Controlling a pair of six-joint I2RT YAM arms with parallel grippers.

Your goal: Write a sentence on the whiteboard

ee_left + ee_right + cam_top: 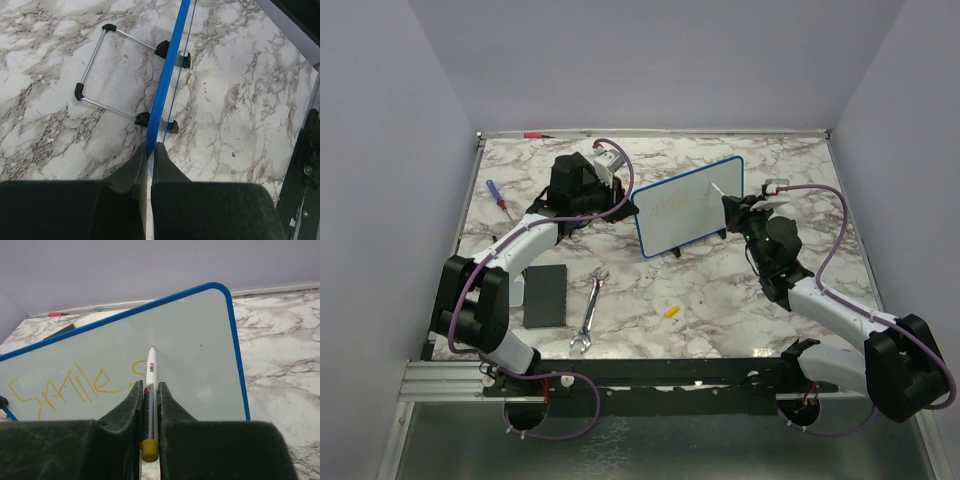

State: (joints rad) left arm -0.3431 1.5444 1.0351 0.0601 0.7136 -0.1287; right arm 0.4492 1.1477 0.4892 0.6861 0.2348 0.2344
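Note:
The whiteboard (687,205) with a thin blue frame stands upright on black feet in the middle of the table. My left gripper (150,149) is shut on its blue left edge, seen edge-on. My right gripper (148,386) is shut on a white marker (150,390) with a yellow end cap; its orange tip rests on or just off the board face (200,340). The sentence (65,385) in yellow reads "Smile" plus the start of another letter beside the marker. The marker tip also shows in the top view (717,189).
A wrench (590,310), a black pad (546,295) and a small yellow cap (671,311) lie near the front. A blue-handled screwdriver (496,194) lies at the left, a red marker (532,133) by the back wall. The board's wire stand (95,70) rests behind it.

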